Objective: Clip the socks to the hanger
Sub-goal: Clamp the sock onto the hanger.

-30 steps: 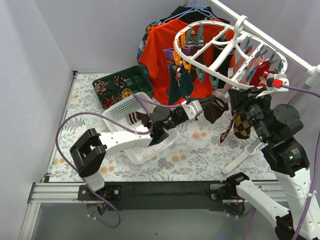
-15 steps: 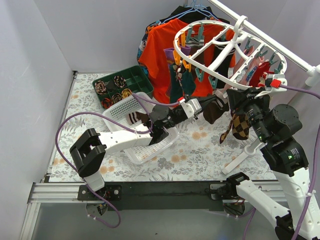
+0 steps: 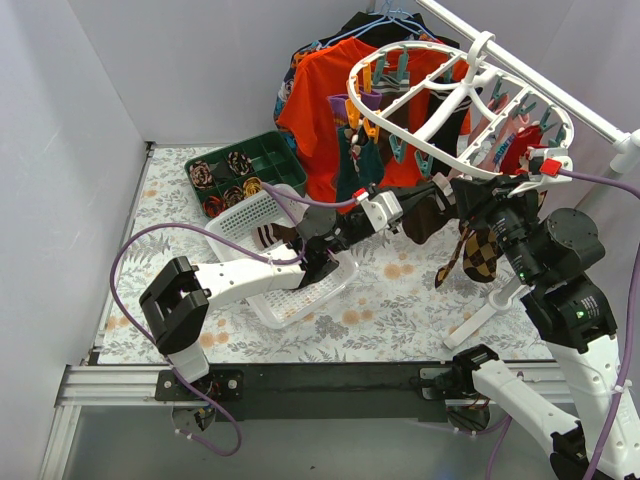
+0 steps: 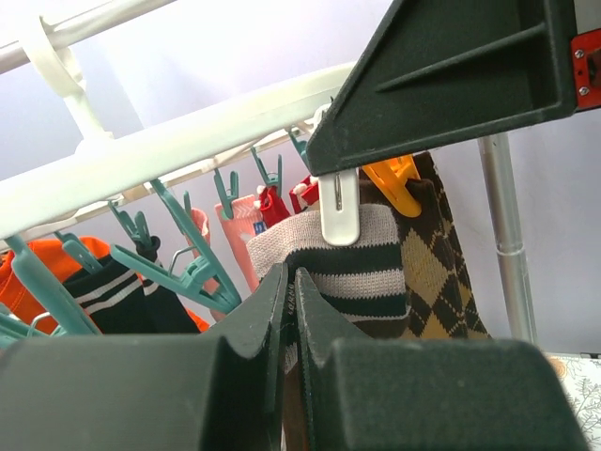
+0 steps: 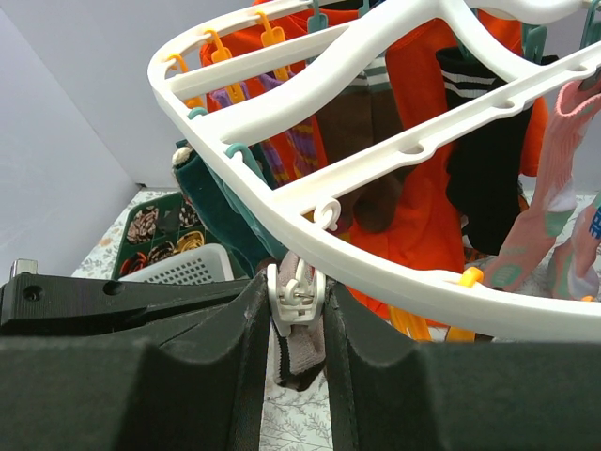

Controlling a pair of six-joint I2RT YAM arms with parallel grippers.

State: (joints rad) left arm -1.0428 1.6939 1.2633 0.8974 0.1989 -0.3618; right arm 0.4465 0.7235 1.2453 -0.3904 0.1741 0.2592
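Top external view: the hanger point(image 3: 470, 172) hangs tilted at upper right, over the floral tabletop point(image 3: 400, 300) and in front of an orange T-shirt point(image 3: 315, 115). Both arms reach up to its near rim. Left arm stretches across from the left. The left claw point(image 4: 291, 293) has its fingers pressed nearly together, pinching a brown sock with a striped cuff point(image 4: 349, 268), and holds that cuff up right under the rim. In the left wrist view the cuff's top edge sits at a white clip point(image 4: 340, 214), with an orange clip point(image 4: 394, 177) just beside it. An argyle sock point(image 3: 483, 252) hangs next to the striped one on its right, already up on the hanger. The right claw point(image 5: 298, 303) is closed on the white clip and squeezes it from both sides just below the rim. Cannot tell if the clip's mouth has bitten the cuff; a bit of sock fabric shows under the clip in the right wrist view. More socks hang from other clips, including a black sock with white stripes point(image 5: 479, 178) and a dark teal pair point(image 3: 360, 165). On the tabletop: a green tray point(image 3: 262, 155) of rolled sock bundles at back left, and a white basket point(image 3: 300, 295) under the left arm.
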